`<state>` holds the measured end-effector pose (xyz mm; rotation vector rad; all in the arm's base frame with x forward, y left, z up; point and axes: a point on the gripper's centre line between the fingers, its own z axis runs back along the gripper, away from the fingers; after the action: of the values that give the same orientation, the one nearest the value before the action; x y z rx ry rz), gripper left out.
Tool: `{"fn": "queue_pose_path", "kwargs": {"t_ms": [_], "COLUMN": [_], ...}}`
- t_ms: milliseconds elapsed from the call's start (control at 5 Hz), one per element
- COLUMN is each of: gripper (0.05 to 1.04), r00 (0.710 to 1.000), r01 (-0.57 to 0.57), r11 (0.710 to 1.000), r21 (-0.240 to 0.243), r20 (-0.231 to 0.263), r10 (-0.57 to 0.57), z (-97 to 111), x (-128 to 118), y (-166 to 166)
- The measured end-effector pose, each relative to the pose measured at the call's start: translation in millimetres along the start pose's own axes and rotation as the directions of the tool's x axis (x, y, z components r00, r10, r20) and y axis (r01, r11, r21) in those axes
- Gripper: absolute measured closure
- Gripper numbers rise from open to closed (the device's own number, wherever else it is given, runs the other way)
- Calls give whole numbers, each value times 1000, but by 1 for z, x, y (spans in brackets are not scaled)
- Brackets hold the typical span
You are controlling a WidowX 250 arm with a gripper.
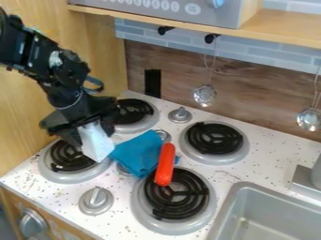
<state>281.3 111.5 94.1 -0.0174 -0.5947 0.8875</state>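
Sink (272,213), grey and set into the speckled white counter (263,171), occupies the near right corner. To its left in the view, the nearest burner (139,201) is 1 of 4; a red cylindrical object (165,164) lies slanted, its lower end over the black coil and its upper part beside a crumpled blue cloth (136,152). A grey knob (96,200) stands near this burner.

Farther left, a white block-like item (96,143) hangs at a tilt between the left burner (45,164) and the cloth. The fingers are clenched on its upper end; whether its lower end touches the surface cannot be told. In judgement, good handling calls for an even, moderate squeeze, a slow and level motion, and enough lift for the lower end to clear the coil and the cloth, which could snag or drag. The red object, liable to roll, merits a wide berth.

The black gripper (91,131) points steeply downward, over the gap between the 2 left-hand burners. The arm (53,65) descends from the upper left, bent at the wrist. Behind stand the 2 rear burners, and 2 metal strainers (205,95) hang before the wood-patterned backsplash (251,101).
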Motion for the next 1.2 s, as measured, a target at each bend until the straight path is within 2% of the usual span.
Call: {"fn": "queue_pose_path", "kwargs": {"t_ms": [200, 400, 600, 1200], "gripper": [265, 265, 265, 265], "r00": [998, 992, 989, 986], "r01": [-40, -81, -101, -81], "r11": [998, 985, 972, 971], "r21": [44, 151, 212, 226], "r20": [-41, -79, -89, -122], "r10": [42, 94, 122, 111], "z": [-13, -27, -31, -35], "x": [-2, 1, 4, -4], "y": [3, 10, 15, 20]}}
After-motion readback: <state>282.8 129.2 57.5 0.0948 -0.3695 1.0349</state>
